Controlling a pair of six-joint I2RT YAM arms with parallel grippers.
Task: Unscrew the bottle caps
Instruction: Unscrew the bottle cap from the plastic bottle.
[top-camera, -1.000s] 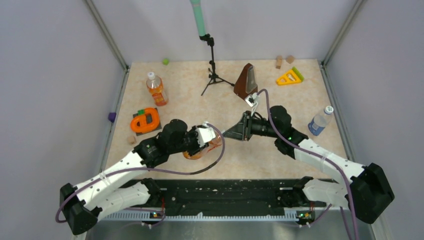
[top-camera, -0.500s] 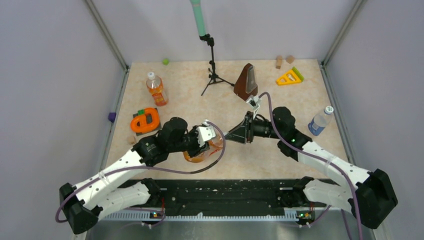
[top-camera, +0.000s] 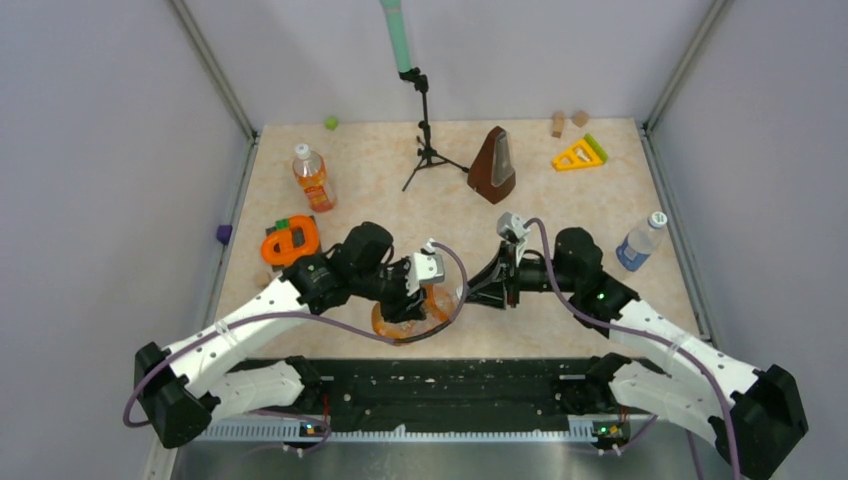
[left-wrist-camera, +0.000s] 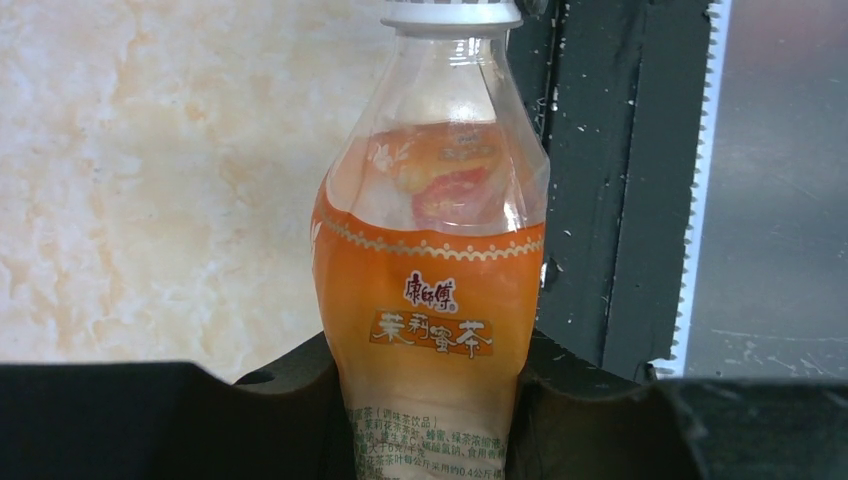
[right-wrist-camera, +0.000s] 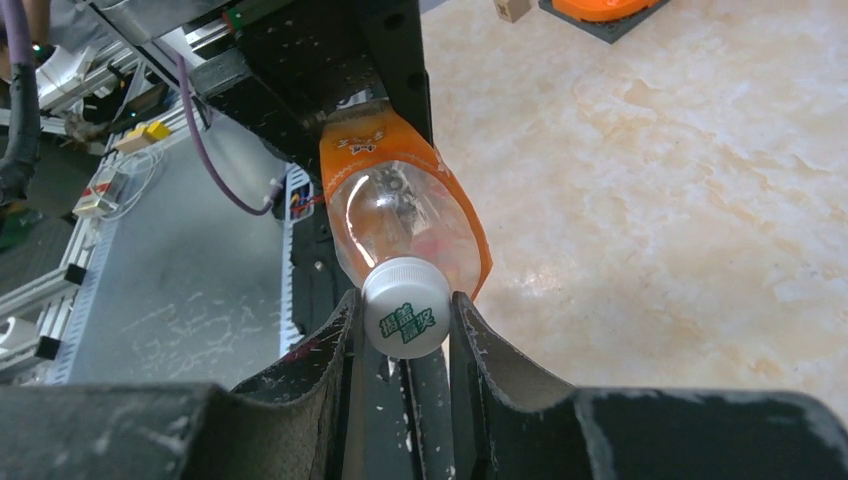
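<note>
Left jaws: clenched on the bottle (left-wrist-camera: 430, 300) — gripping low on its orange label, one finger on each side.
Right jaws: grasping the cap (right-wrist-camera: 405, 320) — pressed against it from both sides.
Bottle: reaches from between the left jaws to the right jaws.
Cap: on the bottle's neck, between the right jaws.

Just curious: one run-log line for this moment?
left gripper shut on clear plastic bottle with orange label | right gripper shut on its round white plastic cap
</note>
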